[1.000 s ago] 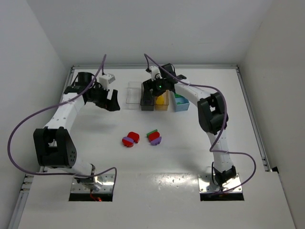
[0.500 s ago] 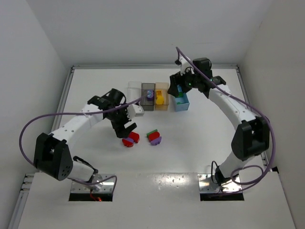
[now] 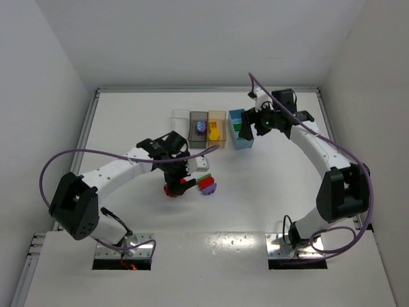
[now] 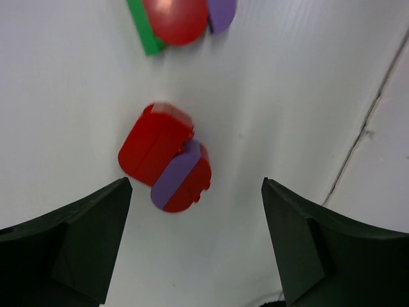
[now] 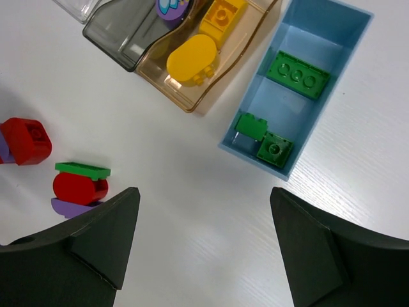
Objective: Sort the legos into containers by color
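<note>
left end effector: spread wide, holding nothing, hovering over the joined red-and-purple chunky plastic bricks on the white surface
right end effector: open too, above the light blue rectangular plastic bin
bin contents: three green plastic bricks

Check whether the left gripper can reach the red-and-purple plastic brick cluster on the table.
Probably yes: the left gripper hangs open directly over the red-and-purple plastic brick cluster, fingers either side, nothing between.

Red-and-purple lego clusters loose, green bricks (three) in blue bin, yellow bricks in tan bin
</note>
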`<state>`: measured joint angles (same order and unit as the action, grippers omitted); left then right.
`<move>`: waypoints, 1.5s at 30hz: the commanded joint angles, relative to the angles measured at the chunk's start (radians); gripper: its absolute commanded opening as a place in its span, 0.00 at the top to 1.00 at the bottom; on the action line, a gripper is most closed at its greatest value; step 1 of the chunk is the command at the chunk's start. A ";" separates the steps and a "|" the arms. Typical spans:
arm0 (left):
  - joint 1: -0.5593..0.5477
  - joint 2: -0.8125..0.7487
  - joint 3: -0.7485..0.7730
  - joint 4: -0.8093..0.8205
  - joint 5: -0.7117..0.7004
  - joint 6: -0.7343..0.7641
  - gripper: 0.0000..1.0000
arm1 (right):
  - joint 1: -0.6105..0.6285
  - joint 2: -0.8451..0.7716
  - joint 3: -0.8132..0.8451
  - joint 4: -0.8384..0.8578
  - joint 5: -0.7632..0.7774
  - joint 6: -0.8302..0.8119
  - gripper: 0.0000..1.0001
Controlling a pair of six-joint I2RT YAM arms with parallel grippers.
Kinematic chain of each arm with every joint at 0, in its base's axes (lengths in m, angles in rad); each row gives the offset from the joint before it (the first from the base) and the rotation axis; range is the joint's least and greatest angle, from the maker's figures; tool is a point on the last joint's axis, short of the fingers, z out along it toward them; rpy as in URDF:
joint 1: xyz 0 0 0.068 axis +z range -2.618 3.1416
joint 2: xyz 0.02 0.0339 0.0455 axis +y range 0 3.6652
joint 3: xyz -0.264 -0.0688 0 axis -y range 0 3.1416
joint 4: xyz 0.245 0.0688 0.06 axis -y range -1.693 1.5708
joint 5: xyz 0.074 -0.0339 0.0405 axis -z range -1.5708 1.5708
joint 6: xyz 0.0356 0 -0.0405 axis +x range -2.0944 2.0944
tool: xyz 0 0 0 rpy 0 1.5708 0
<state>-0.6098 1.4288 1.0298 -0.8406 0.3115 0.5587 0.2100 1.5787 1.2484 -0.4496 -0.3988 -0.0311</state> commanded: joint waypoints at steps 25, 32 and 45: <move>-0.278 0.340 0.134 0.434 -0.219 -0.433 0.00 | -0.169 -0.161 -0.096 -0.034 -0.031 0.003 0.17; -0.278 0.383 0.134 0.443 -0.229 -0.424 0.00 | -0.187 -0.161 -0.106 -0.034 -0.041 0.003 0.17; -0.231 0.296 0.013 0.452 -0.186 -0.370 0.47 | -0.196 -0.149 -0.115 -0.024 -0.106 0.037 0.17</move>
<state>-0.8627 1.7836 1.0721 -0.3870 0.0978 0.1696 0.0208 1.4479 1.1370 -0.4976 -0.4534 -0.0170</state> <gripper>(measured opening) 0.764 0.829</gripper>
